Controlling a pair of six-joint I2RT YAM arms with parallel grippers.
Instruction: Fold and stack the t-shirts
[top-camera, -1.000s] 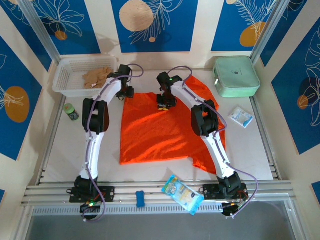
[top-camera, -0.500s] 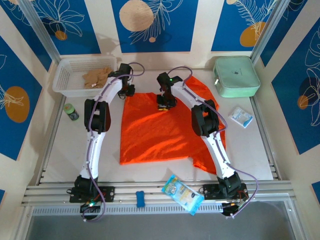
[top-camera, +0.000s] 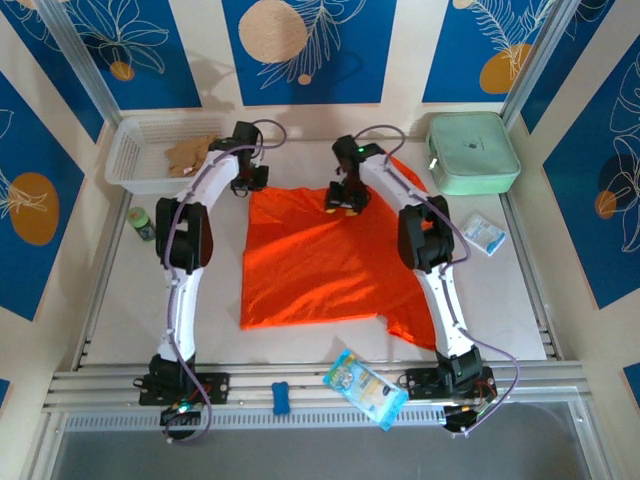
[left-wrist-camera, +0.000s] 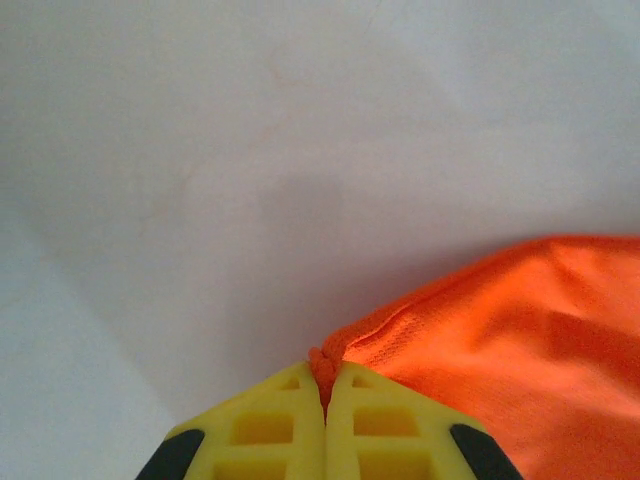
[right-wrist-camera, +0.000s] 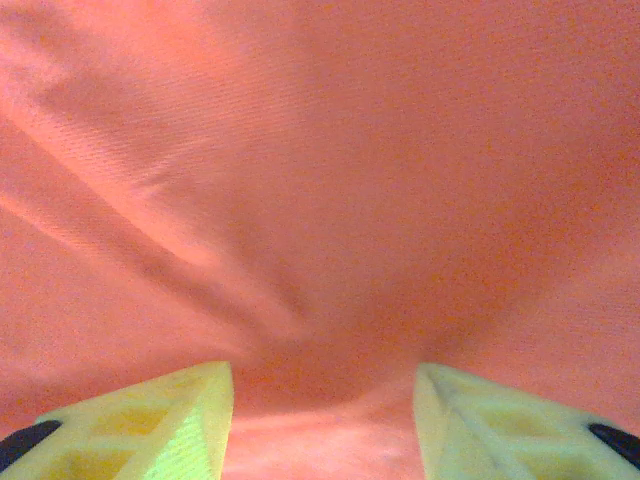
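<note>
- Blue leaf-print walls (top-camera: 300, 45) close in a pale worktop (top-camera: 520, 300). From above, an orange t-shirt (top-camera: 310, 265) lies spread across the middle.
- Around it are a white basket (top-camera: 120, 160) with tan cloth in the far left corner, a green can (top-camera: 142, 222) below the basket, a mint case (top-camera: 472, 152) far right, and a small packet (top-camera: 482, 235) near the case. A printed bag (top-camera: 365, 388) lies on the near rail.
- The left arm stretches far forward beside the shirt, with the left tool (top-camera: 252, 182) at the far left corner. The right arm lies over the shirt's right side, hiding part of it, and the right tool (top-camera: 343, 203) is at the far edge.
- Left wrist: the left tool (left-wrist-camera: 323, 378) has its yellow fingers pressed together on a pinch of the t-shirt (left-wrist-camera: 520, 340) hem, with bare worktop (left-wrist-camera: 250, 150) beyond.
- Right wrist: the right tool (right-wrist-camera: 320, 400) is spread wide and grips nothing, with creased t-shirt (right-wrist-camera: 320, 180) below it.
</note>
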